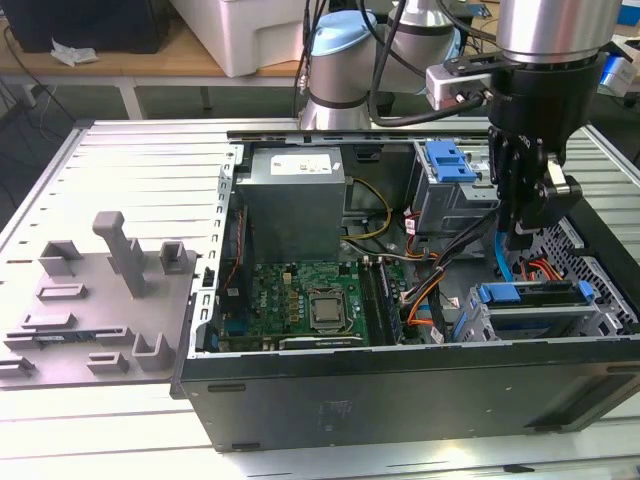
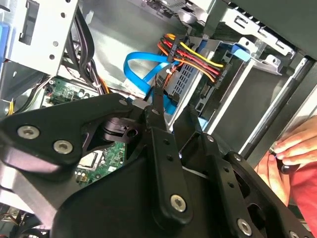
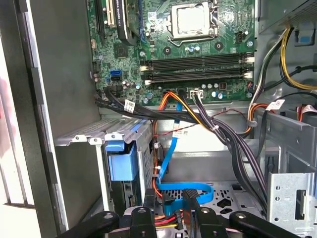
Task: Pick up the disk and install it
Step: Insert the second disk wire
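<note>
Jaws of the gripper (image 1: 515,240) stand apart with nothing between them, just above a blue flat cable (image 3: 168,153) inside the open computer case (image 1: 400,395). The disk (image 1: 530,303) sits in the grey metal bay (image 1: 600,318) at the case's near corner, on the exterior view's right, with its blue rail showing. The case also holds the green motherboard (image 1: 300,290), a grey power supply box (image 1: 295,195) and bundled cables (image 3: 223,134).

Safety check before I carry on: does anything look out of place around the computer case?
Yes: a person's hand is by the case edge, close to the gripper inside it. Nothing looks spilled or damaged.
</note>
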`<action>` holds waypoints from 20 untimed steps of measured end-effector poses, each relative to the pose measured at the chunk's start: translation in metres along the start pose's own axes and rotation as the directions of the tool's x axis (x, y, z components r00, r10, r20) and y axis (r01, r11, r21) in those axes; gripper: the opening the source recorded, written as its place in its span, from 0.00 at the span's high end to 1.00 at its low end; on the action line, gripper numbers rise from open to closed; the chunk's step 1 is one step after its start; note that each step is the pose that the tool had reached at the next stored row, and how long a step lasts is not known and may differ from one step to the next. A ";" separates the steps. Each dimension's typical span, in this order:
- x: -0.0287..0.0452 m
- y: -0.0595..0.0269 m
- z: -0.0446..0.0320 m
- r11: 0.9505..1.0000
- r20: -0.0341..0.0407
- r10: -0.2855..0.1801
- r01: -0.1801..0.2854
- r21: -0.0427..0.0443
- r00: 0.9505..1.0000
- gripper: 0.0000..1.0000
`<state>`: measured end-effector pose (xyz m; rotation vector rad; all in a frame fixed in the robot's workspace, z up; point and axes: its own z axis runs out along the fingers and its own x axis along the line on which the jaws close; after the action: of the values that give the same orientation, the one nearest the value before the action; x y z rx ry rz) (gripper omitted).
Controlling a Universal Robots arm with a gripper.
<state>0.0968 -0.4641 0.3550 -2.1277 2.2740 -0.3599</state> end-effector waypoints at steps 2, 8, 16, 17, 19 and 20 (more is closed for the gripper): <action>-0.0001 0.0011 0.0008 1.000 -0.001 0.000 0.000 0.000 1.000 0.64; -0.0016 0.0028 0.0013 1.000 -0.012 -0.005 0.005 0.002 1.000 0.64; -0.0060 0.0036 0.0023 1.000 -0.023 -0.014 0.014 0.005 1.000 0.64; -0.0077 0.0038 0.0020 1.000 -0.024 -0.015 0.016 0.005 1.000 0.64; -0.0098 0.0041 0.0016 1.000 -0.027 -0.018 0.019 0.006 0.999 0.64; -0.0111 0.0043 0.0014 1.000 -0.030 -0.021 0.021 0.007 0.999 0.65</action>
<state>0.0937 -0.4532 0.3512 -2.1587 2.2636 -0.4023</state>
